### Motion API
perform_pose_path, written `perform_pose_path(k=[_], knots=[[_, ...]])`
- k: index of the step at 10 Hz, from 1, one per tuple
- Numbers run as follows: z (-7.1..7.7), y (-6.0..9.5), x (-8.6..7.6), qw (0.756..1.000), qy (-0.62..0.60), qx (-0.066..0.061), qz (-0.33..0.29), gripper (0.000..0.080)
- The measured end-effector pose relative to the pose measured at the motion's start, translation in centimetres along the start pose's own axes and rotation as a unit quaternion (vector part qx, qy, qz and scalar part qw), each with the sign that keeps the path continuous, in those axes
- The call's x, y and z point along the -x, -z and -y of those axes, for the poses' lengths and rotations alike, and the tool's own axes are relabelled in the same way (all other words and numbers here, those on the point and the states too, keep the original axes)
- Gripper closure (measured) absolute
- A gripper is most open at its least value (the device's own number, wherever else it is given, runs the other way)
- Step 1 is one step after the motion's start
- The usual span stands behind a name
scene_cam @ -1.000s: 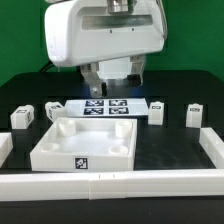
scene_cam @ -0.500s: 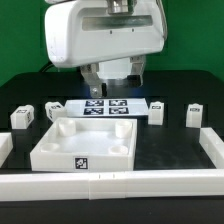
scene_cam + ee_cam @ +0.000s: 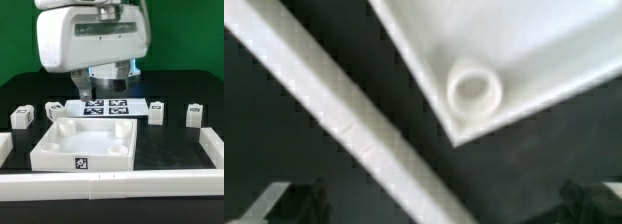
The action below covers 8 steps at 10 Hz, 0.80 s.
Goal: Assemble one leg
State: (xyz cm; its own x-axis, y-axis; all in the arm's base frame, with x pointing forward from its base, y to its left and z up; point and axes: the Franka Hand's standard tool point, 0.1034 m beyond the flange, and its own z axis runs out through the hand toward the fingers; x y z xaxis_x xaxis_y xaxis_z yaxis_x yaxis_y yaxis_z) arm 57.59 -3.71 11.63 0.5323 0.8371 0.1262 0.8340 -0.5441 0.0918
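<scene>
Several small white legs with marker tags stand on the black table: two at the exterior view's left (image 3: pixel 21 118) (image 3: pixel 53 111) and two at its right (image 3: pixel 157 110) (image 3: pixel 195 114). The large white tray-like piece (image 3: pixel 85 146) lies in the middle. My gripper (image 3: pixel 104 76) hangs high above the table's back, under the big white hand, and touches nothing. In the wrist view the gripper (image 3: pixel 438 205) is open and empty, its dark fingertips (image 3: pixel 288 200) far apart. Below it are a tray corner with a round socket (image 3: pixel 473 92) and a long white rail (image 3: pixel 349 115).
The marker board (image 3: pixel 105 106) lies flat behind the tray. Low white walls border the work area at the front (image 3: pixel 110 185), the exterior view's right (image 3: pixel 212 150) and its left (image 3: pixel 5 148).
The hand with the gripper has shifted toward the exterior view's left. The legs, tray and marker board have not moved.
</scene>
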Motion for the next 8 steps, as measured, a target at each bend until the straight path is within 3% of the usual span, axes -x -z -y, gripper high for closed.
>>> perform_pose_path(k=[2,4,8], knots=[[1.9,-1.2,2.5,0.998,0.062,-0.003,0.01,0.015],[3.6,-2.3,3.2,0.996,0.093,0.0,0.017,0.015],[3.3,-2.3,3.3,0.995,0.099,0.0,0.018,0.015]])
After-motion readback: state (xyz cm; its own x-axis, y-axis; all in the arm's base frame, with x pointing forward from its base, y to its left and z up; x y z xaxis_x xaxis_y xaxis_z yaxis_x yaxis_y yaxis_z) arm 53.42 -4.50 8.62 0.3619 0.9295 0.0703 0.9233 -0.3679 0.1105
